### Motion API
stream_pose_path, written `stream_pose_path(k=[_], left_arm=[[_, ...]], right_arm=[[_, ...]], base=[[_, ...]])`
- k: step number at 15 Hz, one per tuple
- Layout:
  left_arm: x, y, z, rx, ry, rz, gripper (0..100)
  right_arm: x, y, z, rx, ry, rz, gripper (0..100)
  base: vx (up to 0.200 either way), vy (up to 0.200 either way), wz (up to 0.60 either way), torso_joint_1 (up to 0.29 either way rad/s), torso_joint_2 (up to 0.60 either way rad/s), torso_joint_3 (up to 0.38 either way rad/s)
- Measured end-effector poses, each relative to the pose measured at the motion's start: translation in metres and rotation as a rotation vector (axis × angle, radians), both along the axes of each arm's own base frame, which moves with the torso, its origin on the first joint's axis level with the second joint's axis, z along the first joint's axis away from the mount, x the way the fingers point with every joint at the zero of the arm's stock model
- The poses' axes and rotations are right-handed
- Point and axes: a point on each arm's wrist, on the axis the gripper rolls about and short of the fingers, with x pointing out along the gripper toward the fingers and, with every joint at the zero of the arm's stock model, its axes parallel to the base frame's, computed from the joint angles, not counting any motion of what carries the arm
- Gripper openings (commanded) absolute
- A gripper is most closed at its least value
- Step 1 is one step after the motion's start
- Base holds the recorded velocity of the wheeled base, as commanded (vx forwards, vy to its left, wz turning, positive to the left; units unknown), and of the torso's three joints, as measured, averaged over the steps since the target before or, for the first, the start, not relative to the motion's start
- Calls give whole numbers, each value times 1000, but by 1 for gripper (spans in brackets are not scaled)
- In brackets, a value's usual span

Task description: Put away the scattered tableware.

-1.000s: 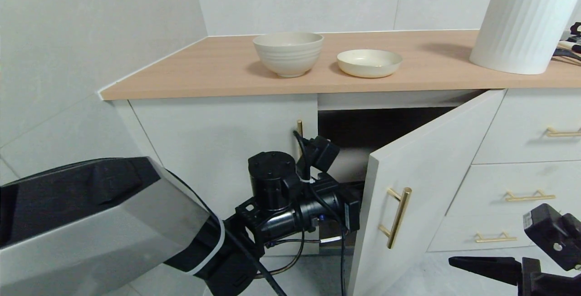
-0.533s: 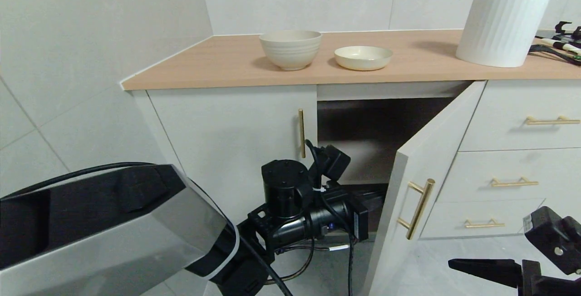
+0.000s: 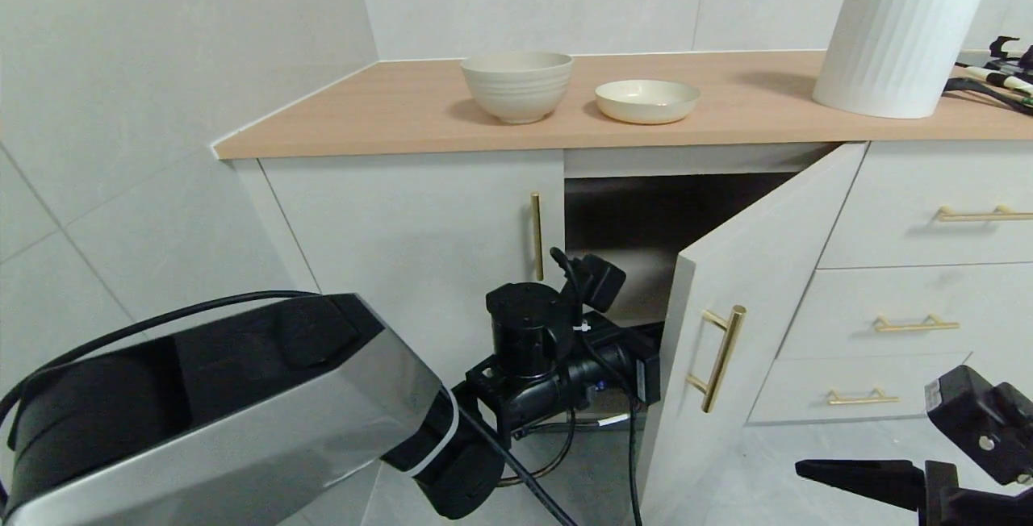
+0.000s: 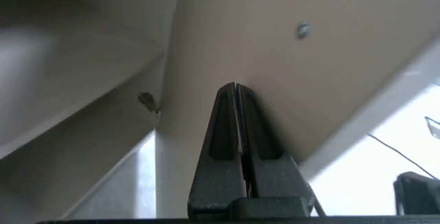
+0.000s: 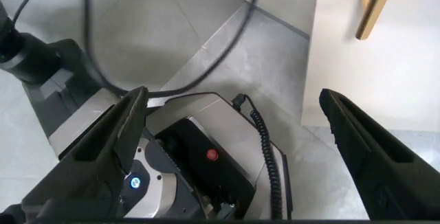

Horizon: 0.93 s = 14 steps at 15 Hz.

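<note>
The left gripper [image 4: 235, 86] has its two dark fingers [image 4: 221, 131] pressed flat together with no gap, the tips close to a pale cabinet panel [image 4: 275, 59]. A small round screw head [image 4: 302, 29] sits in that panel beyond the tips, and a small metal fitting [image 4: 146, 101] shows at the panel's edge. Past the panel, a thin cable [image 4: 395, 154] crosses a bright area near a dark object [image 4: 416, 193].

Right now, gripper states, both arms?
Left gripper: shut, holding nothing.
Right gripper: open, empty.
</note>
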Motion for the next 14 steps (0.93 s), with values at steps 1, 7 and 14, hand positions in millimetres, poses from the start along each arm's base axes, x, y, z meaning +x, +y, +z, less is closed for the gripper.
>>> stream_pose_path(k=[1, 7, 14], left_arm=[[0, -3, -2, 2, 2, -6, 0], [-39, -32, -12, -78, 55, -198, 0], [-62, -15, -15, -81, 144, -442, 0]], right_arm=[[0, 0, 0, 0, 0, 1, 100], [-8, 0, 5, 45, -2, 91, 100], [-26, -13, 14, 155, -24, 261, 100]], base=[[0, 0, 0, 0, 0, 0], [0, 0, 0, 0, 0, 0], [0, 0, 0, 0, 0, 0]])
